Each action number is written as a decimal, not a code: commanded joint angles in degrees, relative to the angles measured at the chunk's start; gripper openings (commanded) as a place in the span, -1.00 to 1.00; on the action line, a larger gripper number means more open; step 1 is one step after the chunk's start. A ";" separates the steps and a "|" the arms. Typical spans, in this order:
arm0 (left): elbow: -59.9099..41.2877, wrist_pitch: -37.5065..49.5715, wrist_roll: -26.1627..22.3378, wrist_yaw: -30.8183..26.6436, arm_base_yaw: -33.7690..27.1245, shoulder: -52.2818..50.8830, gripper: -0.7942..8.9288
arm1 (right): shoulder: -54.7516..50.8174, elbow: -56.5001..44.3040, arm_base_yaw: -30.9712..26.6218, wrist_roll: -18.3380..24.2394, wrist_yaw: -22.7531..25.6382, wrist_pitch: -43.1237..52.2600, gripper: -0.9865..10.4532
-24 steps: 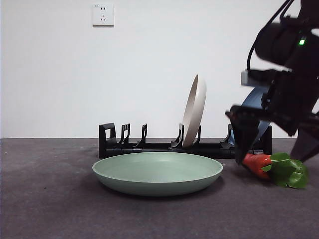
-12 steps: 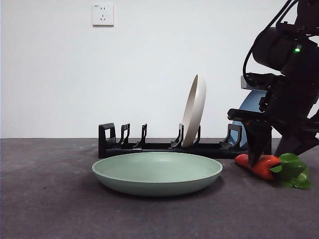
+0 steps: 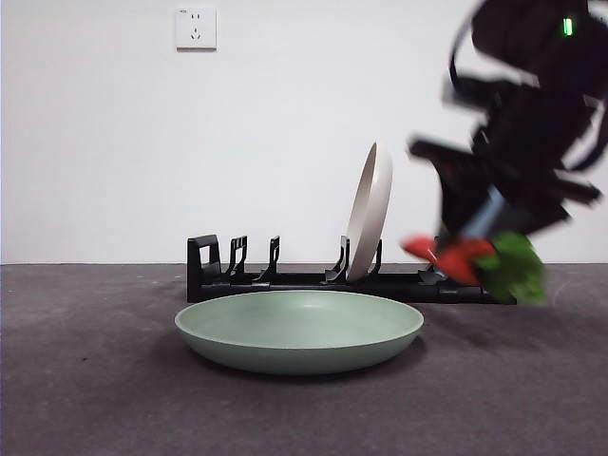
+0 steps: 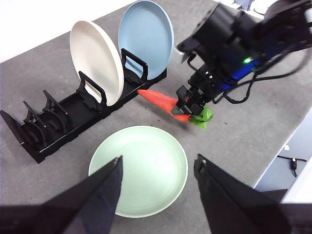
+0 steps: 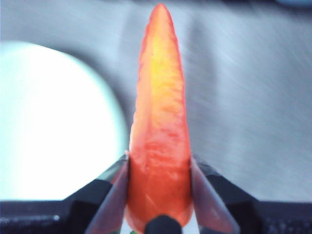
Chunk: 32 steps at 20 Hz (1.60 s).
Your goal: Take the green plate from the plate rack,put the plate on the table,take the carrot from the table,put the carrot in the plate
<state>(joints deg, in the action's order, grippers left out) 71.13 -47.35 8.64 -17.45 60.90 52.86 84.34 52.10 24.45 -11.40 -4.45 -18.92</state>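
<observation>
The green plate [image 3: 299, 330] lies flat on the table [image 3: 95, 380] in front of the plate rack [image 3: 285, 277]; it also shows in the left wrist view [image 4: 139, 168] and the right wrist view [image 5: 48, 122]. My right gripper [image 3: 470, 249] is shut on the carrot [image 3: 456, 256] and holds it in the air, right of the plate and blurred by motion. In the right wrist view the carrot [image 5: 158, 126] is clamped between the jaws. The left wrist view shows the right gripper [image 4: 187, 105] holding the carrot [image 4: 161, 100]. My left gripper [image 4: 156, 170] is open, high above the plate.
A cream-white plate [image 3: 370, 214] stands upright in the rack. A blue plate [image 4: 146, 36] stands in the rack's end slot, mostly hidden behind the arm in the front view. A wall socket [image 3: 196, 28] is on the white wall behind.
My right gripper has closed on the carrot and lifted it off the table, moving it up and left toward the green plate. The plates and rack have not moved.
</observation>
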 commanded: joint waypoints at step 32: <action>-0.28 -5.25 0.20 -0.17 0.13 -0.04 -0.32 | -26.97 0.02 16.17 -5.60 -4.61 -24.55 0.09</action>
<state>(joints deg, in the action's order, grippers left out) 71.13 -52.84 8.64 -17.54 60.90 52.86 57.30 52.34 40.51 -18.06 -8.95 -42.78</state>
